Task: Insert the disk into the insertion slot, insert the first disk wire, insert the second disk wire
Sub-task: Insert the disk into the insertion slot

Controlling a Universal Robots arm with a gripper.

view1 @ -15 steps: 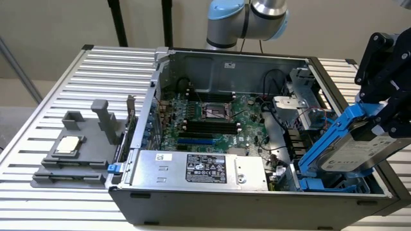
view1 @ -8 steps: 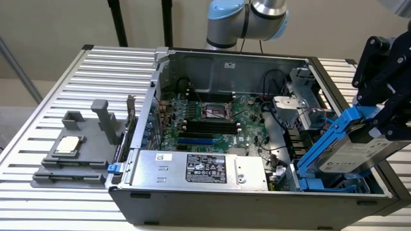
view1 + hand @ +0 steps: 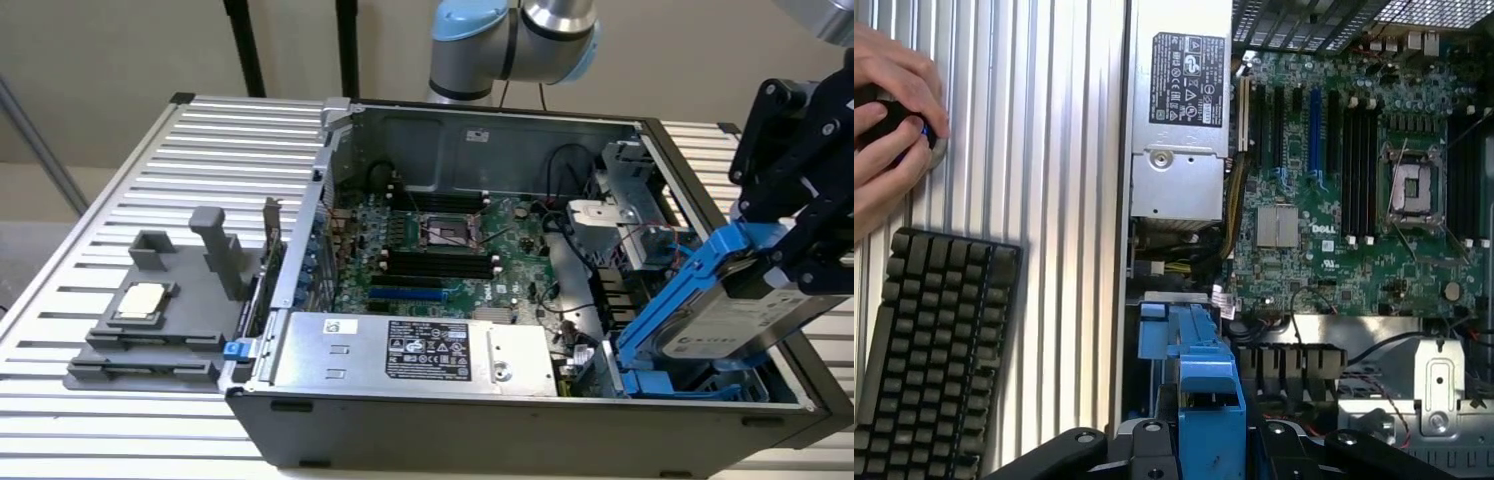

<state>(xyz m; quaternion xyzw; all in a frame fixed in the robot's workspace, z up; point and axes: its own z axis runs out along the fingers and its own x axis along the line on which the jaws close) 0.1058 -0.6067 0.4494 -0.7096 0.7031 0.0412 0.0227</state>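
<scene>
Item: disk (image 3: pixel 737 318) in its blue carrier, tilted, at the exterior view's right, over the insertion slot (image 3: pixel 687 386) in the computer case (image 3: pixel 534 425). Your end effector (image 3: pixel 798 262) is clamped on it. Step in hand: disk insertion (not yet seated). Judged need: square the carrier to the opening.

An open computer case (image 3: pixel 534 430) is set on a table (image 3: pixel 200 140), with the robot arm (image 3: pixel 514 40) mounted behind it. Inside, the power-supply box (image 3: pixel 400 350) is fitted along the near wall, in front of the motherboard (image 3: pixel 441 250). At the exterior view's left, just beside the case, a holder block (image 3: pixel 160 340) is placed on the table, with a chip (image 3: pixel 143 300) seated on it. At the exterior view's right the disk (image 3: pixel 727 325) is held tilted in the gripper (image 3: pixel 787 275), above the insertion slot (image 3: pixel 674 383) in the near corner. A keyboard (image 3: pixel 929 350) is laid on the table beside the case, with a hand (image 3: pixel 889 110) near it
</scene>
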